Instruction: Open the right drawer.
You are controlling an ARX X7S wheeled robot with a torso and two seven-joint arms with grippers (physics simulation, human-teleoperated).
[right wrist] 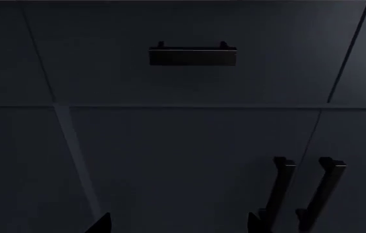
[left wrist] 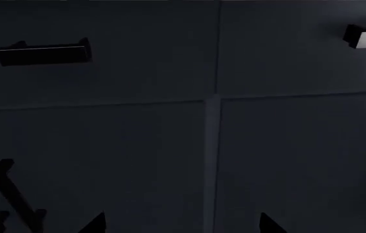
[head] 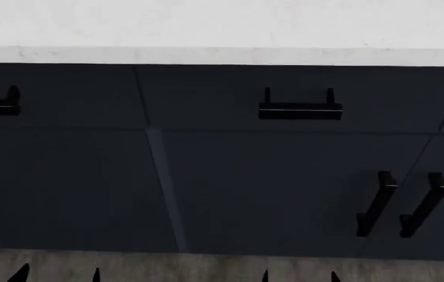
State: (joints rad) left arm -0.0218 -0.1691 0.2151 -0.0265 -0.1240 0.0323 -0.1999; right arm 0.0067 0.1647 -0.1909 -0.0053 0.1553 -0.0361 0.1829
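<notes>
Pale stone-like countertop (head: 222, 56) caps a run of dark navy cabinet fronts. Twin drawer front (head: 49, 97) sits left; two upright black bar handles (head: 402, 204) on the taller doors below right. Right drawer, a wide flat dark navy front (head: 300, 76) with horizontal black bar handle (head: 300, 110), closed. Left gripper (head: 57, 275) and right gripper (head: 300, 276) show spread fingertips only, well below the handle, touching nothing

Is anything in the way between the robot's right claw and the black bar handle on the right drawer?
Nothing visible. The right gripper hangs low, apart from the dark navy right drawer, whose horizontal black bar handle is bare.
</notes>
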